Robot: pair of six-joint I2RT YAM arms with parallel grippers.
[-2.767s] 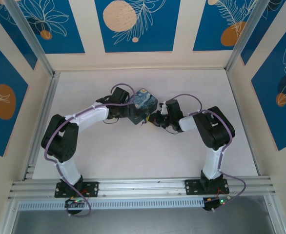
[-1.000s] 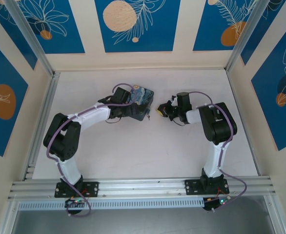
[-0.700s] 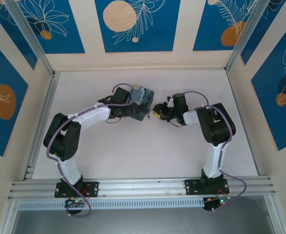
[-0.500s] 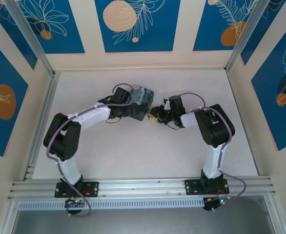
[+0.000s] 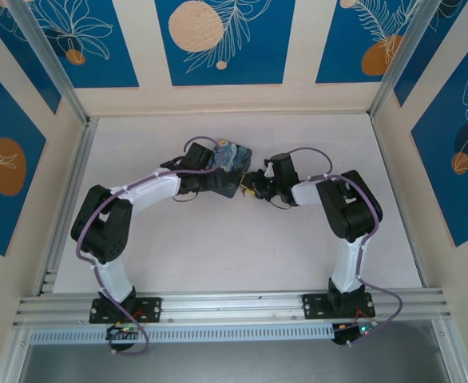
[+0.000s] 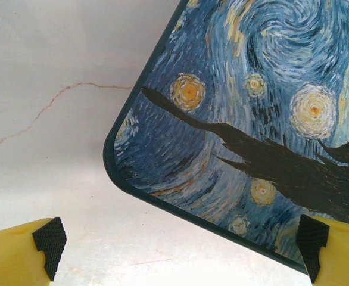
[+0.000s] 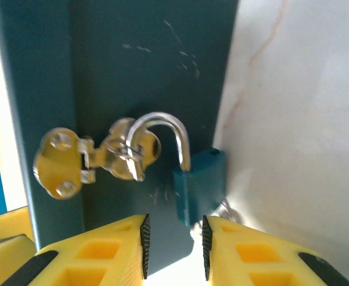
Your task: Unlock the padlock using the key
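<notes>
Return of right gripper (image 7: 173,229) to 6 o'clock of small blue-green metal padlock (image 7: 199,185), fingers newly parted, empty; left gripper (image 6: 179,247) spread wide about painted starry-night tin (image 6: 252,119); unlocking judged done.

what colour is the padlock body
The padlock body is dark blue-green, with a silvery shackle; it shows best in the right wrist view.
</notes>
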